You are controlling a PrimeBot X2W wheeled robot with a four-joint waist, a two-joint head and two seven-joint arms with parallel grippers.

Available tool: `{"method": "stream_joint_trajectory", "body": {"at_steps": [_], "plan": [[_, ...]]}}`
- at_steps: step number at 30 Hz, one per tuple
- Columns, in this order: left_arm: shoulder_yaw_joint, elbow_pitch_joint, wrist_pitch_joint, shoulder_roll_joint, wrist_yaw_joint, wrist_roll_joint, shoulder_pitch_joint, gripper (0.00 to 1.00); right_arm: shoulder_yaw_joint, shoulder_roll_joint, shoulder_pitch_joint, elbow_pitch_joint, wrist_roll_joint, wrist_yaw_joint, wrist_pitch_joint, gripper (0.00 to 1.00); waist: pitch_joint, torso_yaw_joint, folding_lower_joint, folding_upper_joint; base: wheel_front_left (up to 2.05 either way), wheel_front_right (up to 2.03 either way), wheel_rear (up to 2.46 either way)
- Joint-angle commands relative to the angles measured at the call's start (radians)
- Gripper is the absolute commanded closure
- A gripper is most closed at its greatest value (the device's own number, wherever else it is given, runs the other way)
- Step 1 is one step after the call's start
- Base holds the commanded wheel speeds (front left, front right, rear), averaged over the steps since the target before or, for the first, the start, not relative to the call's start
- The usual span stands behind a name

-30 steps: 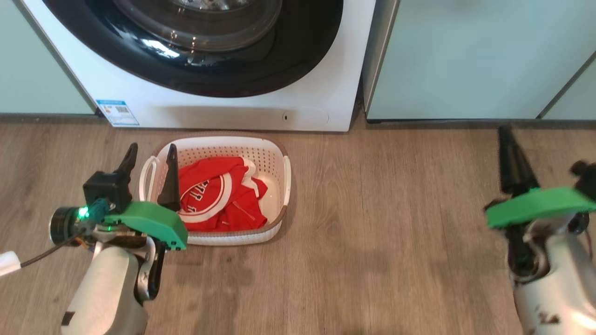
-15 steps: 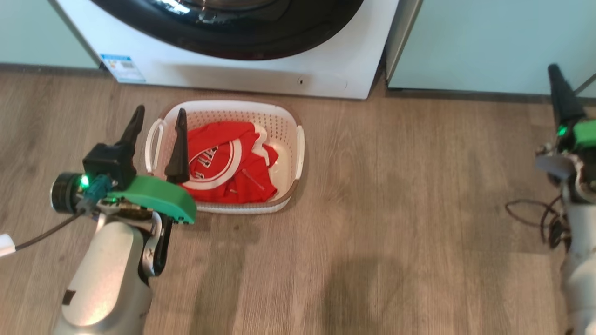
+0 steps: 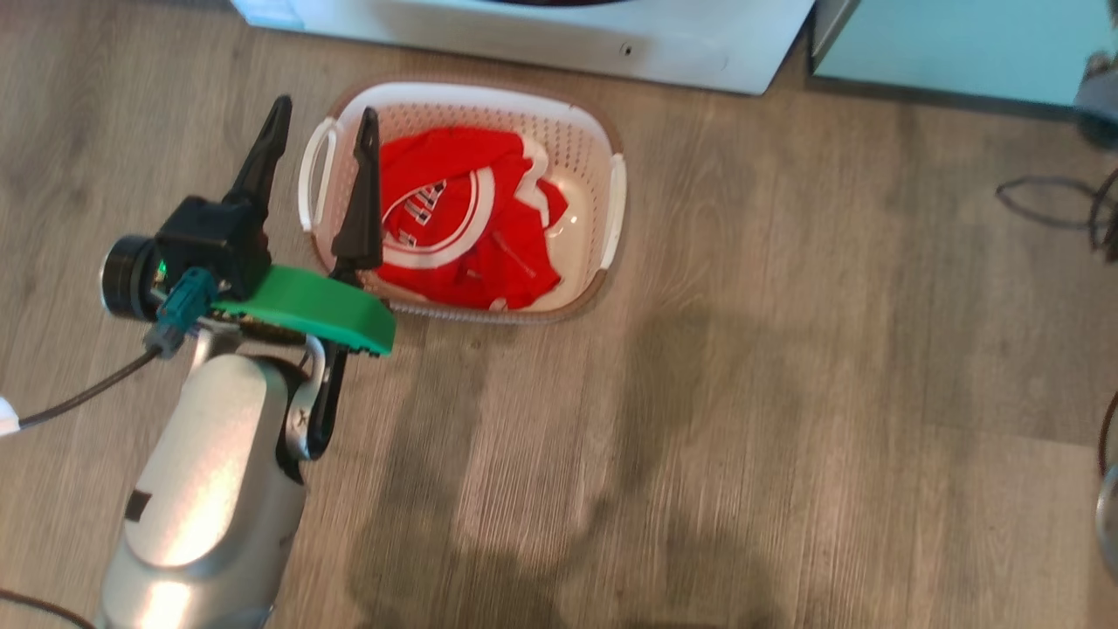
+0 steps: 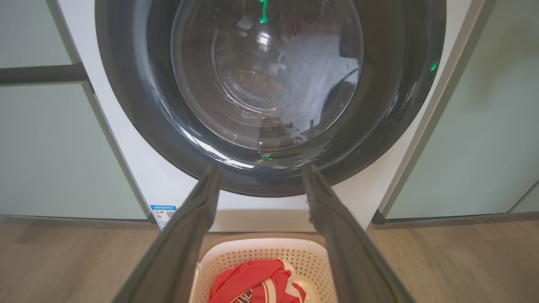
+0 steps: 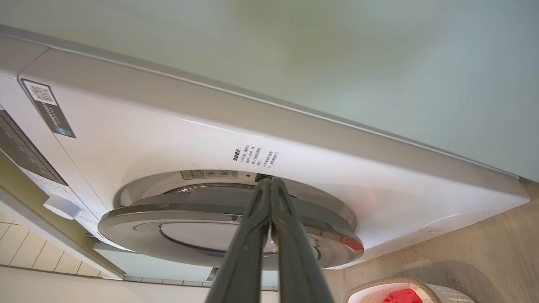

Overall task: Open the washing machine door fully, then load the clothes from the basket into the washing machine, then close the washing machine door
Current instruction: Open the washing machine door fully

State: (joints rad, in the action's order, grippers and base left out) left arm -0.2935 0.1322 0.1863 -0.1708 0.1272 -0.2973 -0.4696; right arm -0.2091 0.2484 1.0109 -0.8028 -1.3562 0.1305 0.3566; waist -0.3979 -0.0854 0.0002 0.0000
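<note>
**Red jerseys wait in the basket, door not yet open**

The bright red jersey clothes (image 3: 463, 218) with white bands lie heaped in the small cream-white perforated plastic basket (image 3: 572, 140). It stands on the grey-brown wood-plank floor (image 3: 742, 393) just in front of the white front-loading washing machine (image 3: 568, 35), handy for a short lift into the drum. The large round washing machine door (image 4: 126, 105), a glossy black rim around a bulging glass bowl, looks closed or at most barely ajar, so opening it is likely the step in hand. The right gripper (image 5: 269, 182) has its long dark fingers pressed together on nothing, tips at the door's edge, probably to hook the rim and pull. The left gripper (image 3: 324, 109) hangs by the basket's left side, fingers spread and empty, seemingly parked ready for the clothes.

Against the earlier pictures, the head camera has tipped downward. The machine has slid to the top edge and the basket sits higher in frame, yet both keep their places. The left gripper keeps its spread pose, while the right gripper has moved level out of the head camera's view.
</note>
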Motion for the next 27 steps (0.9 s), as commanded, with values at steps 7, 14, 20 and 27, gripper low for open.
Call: {"method": "stream_joint_trajectory", "body": {"at_steps": [7, 14, 20, 27], "plan": [[0.007, -0.054, 0.017, 0.001, 0.004, 0.016, -0.088, 0.0, 0.063, 0.004, 0.213, -0.03, 0.039, 0.0, 0.066, 1.0, -0.101, -0.05, -0.0002, 0.0, 0.0, 0.0, 0.0], [-0.012, -0.049, 0.031, 0.02, -0.001, 0.018, -0.126, 0.0, 0.104, -0.023, 0.335, -0.072, 0.079, 0.0, 0.095, 1.0, -0.149, -0.074, -0.0002, 0.0, 0.0, 0.0, 0.0], [-0.021, -0.039, 0.042, 0.029, -0.004, 0.017, -0.143, 0.0, 0.123, -0.049, 0.408, -0.104, 0.1, 0.0, 0.109, 1.0, -0.173, -0.093, -0.0002, 0.0, 0.0, 0.0, 0.0], [-0.034, -0.03, 0.051, 0.04, -0.008, 0.017, -0.159, 0.0, 0.116, -0.061, 0.474, -0.151, 0.106, 0.0, 0.103, 1.0, -0.195, -0.115, -0.0002, 0.0, 0.0, 0.0, 0.0]]}}
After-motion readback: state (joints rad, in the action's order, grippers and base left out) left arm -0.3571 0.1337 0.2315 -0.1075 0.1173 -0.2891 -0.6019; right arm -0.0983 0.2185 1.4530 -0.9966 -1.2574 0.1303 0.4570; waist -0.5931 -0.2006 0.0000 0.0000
